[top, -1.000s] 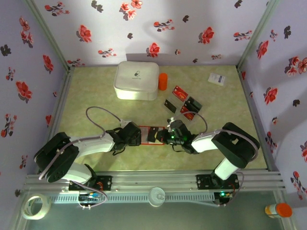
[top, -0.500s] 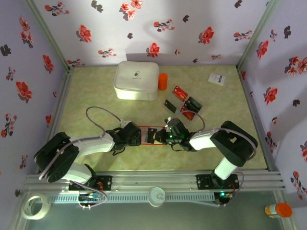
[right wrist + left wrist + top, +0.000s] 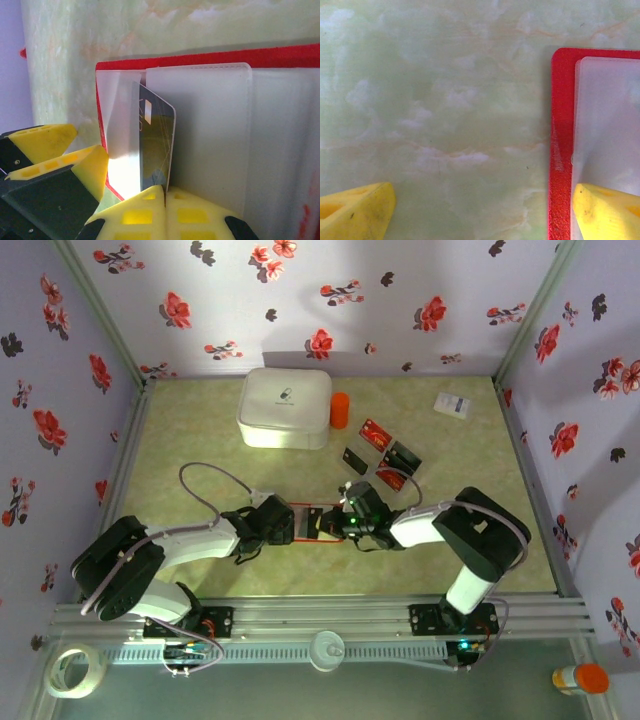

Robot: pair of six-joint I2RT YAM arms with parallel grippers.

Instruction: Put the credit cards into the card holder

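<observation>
My right claw [image 3: 165, 192] clenches a grey credit card [image 3: 156, 145] at the card holder's [image 3: 280, 54] end sleeve. I should keep it level and push straight in; my released left claw [image 3: 480, 210] straddles its edge.

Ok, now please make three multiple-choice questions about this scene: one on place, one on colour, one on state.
1. The card holder's outer edge is: A blue, B red, C green.
2. The orange cylinder stands: A beside the big white box, B on the card holder, C at the near edge.
3. The right gripper is: A open, B shut on a dark card, C shut on the cylinder.
Answers: B, red frames its pale inside; A, it stands by the box's right side; B, the card's lower edge is pinched.
</observation>
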